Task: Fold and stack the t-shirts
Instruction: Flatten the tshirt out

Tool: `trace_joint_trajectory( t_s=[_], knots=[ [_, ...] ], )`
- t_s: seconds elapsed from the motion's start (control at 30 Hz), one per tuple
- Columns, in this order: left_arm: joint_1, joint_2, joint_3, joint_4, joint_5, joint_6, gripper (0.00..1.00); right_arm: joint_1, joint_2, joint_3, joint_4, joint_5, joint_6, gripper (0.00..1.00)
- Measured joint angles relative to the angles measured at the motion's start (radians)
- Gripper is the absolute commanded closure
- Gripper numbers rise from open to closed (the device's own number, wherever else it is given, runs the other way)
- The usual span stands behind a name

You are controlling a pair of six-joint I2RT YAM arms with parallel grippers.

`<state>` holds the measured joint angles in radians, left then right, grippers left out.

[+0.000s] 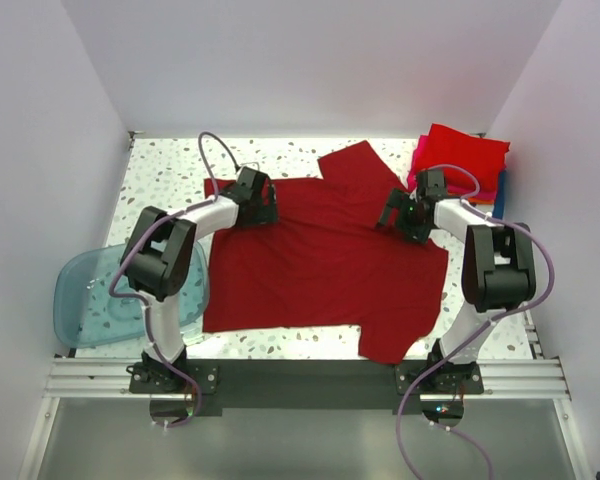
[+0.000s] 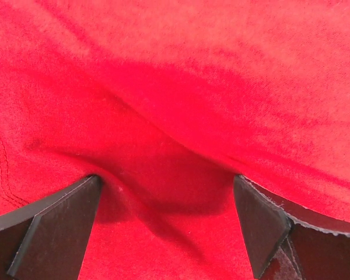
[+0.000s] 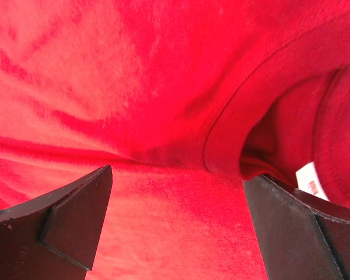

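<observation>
Lying flat: dark red t-shirt (image 1: 320,262) | left gripper (image 1: 259,206), jaws wide apart, on its far-left corner | right gripper (image 1: 401,216), jaws wide apart, at its collar (image 3: 221,135)

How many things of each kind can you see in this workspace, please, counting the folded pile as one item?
dark red t-shirt, spread flat: 1
stack of folded shirts, layers too close to count: 1
translucent blue tub: 1
open grippers, left gripper and right gripper: 2
Total: 5
</observation>
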<state>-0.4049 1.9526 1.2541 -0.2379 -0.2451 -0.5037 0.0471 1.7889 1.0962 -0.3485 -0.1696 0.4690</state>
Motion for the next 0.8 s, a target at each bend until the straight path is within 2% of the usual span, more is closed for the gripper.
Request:
trace_joint_trajectory(
  t_s=[0.27,0.37,0.53,0.8],
  knots=[
    [-0.032,0.016,0.095,-0.015,-0.023,0.042,0.00,-0.034,0.040,0.065,-0.033,-0.009,-0.025,0.03],
    [-0.069,-0.034,0.076,-0.019,-0.067,0.043,0.00,-0.036,0.043,0.074,-0.051,-0.011,-0.041,0.02],
    [-0.158,-0.260,-0.086,-0.035,-0.157,-0.010,0.00,-0.039,-0.001,0.070,-0.072,-0.018,-0.055,0.02],
    [-0.294,-0.578,-0.408,-0.172,-0.258,-0.253,0.00,-0.042,-0.275,0.005,-0.106,-0.037,-0.069,0.01]
  ],
)
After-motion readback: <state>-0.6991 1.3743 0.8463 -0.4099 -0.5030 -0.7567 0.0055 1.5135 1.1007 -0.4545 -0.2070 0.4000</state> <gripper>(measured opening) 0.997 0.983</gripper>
